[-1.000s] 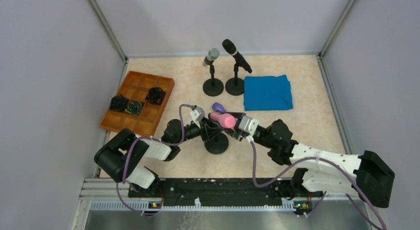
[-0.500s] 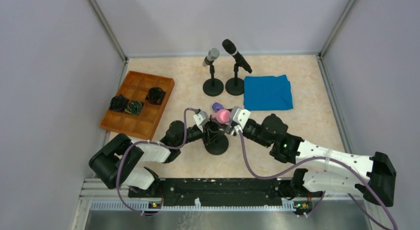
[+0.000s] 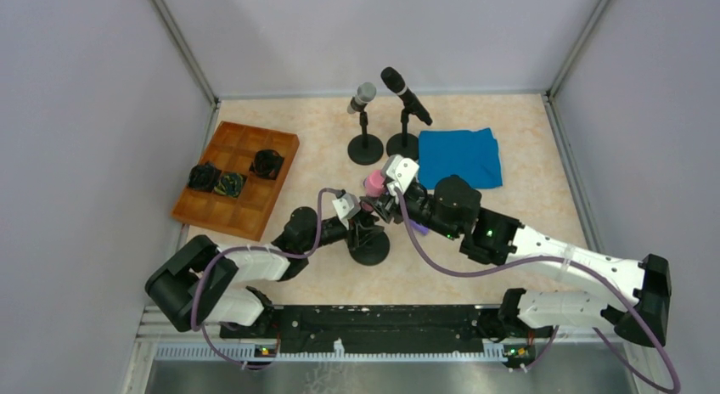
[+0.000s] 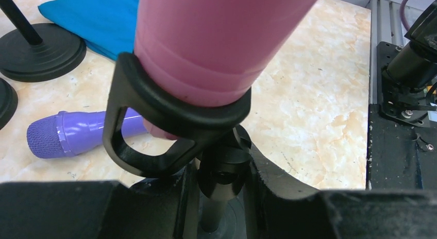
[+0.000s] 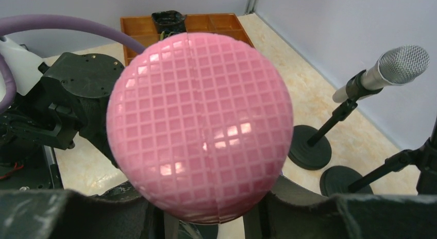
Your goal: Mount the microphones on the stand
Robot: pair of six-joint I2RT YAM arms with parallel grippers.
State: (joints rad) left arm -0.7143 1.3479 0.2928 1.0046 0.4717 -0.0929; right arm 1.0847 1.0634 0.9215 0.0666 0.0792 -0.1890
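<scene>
Pink mic in the clip, purple one left to do
Silver mic (image 3: 362,97) and black mic (image 3: 404,93) sit on the far stands. The right claw (image 3: 386,199) grips the pink mic (image 4: 216,43), its body in the clip (image 4: 170,120) of the near stand (image 3: 371,245), whose post the left claw (image 4: 221,198) clamps. The purple mic (image 4: 77,138) lies on the table beside it, with no free stand in view; cloth (image 3: 459,158) and tray (image 3: 255,143) are well apart

Site: robot test cell in a lab | seen: plain pale panels (image 3: 85,114) close me in left, far and right | metal frame posts (image 3: 180,42) in far corners | marbled tabletop (image 3: 543,156) | slotted mounting rail (image 3: 157,326) along near edge | purple cabling (image 3: 458,272) running loose
</scene>
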